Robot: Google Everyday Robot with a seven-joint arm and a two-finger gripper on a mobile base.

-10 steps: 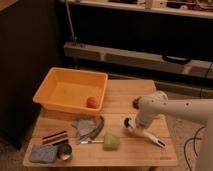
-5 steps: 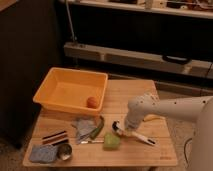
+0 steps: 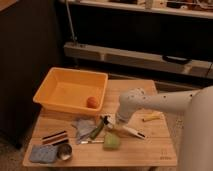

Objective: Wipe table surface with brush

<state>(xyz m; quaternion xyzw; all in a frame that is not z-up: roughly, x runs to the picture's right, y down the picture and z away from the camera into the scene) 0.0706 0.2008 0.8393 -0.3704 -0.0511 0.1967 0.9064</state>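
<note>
The brush (image 3: 133, 132) lies low across the middle of the table surface (image 3: 150, 150). Its white handle points right and toward the front, and its small dark head (image 3: 105, 119) rests on the wood beside a grey cloth. My gripper (image 3: 118, 123), at the end of the white arm that reaches in from the right, is down on the handle just behind the head and shut on it. The arm's wrist hides part of the handle.
An orange-yellow tub (image 3: 56, 102) with an orange ball (image 3: 92, 102) stands at the back left. Just left of the brush head are a grey cloth (image 3: 83, 126) and a green utensil; a green lump (image 3: 111, 141) is in front of the head. Dark strips (image 3: 54, 137), a blue sponge (image 3: 42, 153) and a metal cup (image 3: 64, 152) sit front left. A yellow object (image 3: 151, 117) lies right.
My gripper and the brush have swept left across the tabletop. The brush head went from right of centre to just beside the grey cloth and green utensil.
</note>
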